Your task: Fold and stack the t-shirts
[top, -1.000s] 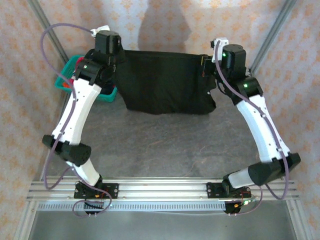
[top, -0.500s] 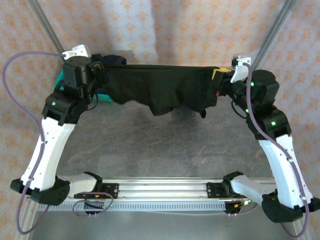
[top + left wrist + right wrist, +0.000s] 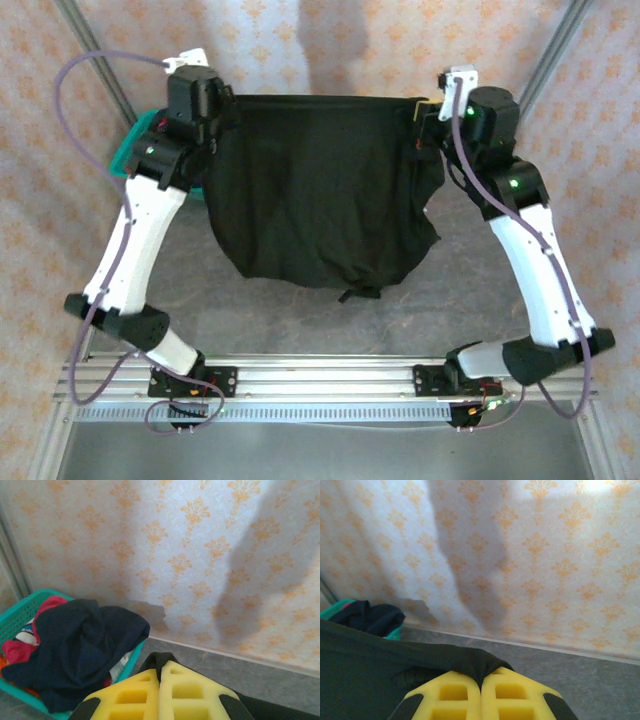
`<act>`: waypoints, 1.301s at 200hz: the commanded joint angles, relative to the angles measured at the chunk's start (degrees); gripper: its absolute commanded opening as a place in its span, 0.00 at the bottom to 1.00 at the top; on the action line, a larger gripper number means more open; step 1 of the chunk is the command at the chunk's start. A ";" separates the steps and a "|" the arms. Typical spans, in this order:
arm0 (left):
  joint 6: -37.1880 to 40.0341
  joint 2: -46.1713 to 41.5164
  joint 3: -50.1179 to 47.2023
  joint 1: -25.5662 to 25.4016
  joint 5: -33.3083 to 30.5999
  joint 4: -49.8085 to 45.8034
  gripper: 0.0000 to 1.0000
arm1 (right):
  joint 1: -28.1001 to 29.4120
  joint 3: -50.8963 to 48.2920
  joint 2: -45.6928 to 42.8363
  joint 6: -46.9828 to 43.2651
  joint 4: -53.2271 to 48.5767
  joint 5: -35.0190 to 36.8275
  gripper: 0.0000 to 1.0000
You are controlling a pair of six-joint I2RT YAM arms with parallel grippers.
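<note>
— Over the far half of the bench, what have you got?
— The black t-shirt, spread wide between my left gripper and my right gripper. Each is pinched tight on 1 top corner, and the cloth hangs down with its lower edge bunched.
— And the others?
— A navy t-shirt and a red-pink t-shirt lie heaped in the teal basket, far left.

Left arm and right arm stand closer together than half a second ago. The black t-shirt, then bunched, hangs spread, hem nearer the table's near edge.
</note>
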 commanded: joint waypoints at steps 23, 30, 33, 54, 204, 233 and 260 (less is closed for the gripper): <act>3.85 11.36 23.35 1.30 -3.16 -2.79 0.00 | -0.76 15.04 6.43 -2.47 3.41 2.64 0.00; 4.01 12.63 27.59 1.30 -3.11 -4.08 0.00 | -0.78 17.42 6.97 -2.36 3.32 2.25 0.00; 4.11 12.99 28.98 1.28 -3.01 -4.47 0.00 | -0.75 18.28 7.09 -2.34 3.17 2.08 0.00; 4.52 11.31 30.55 1.31 -3.51 -3.95 0.00 | -0.79 20.88 6.32 -2.12 3.14 1.51 0.00; -15.93 -5.21 -57.23 1.30 2.13 18.17 0.00 | -0.39 -43.39 2.25 11.60 10.96 -17.29 0.46; -17.18 -0.67 -59.30 1.30 1.15 18.14 0.00 | -1.29 -49.98 -3.48 19.02 14.64 -14.23 0.93; -18.58 2.74 -60.67 1.30 0.20 18.51 0.00 | -4.74 -55.45 -8.17 27.95 13.61 -8.47 0.89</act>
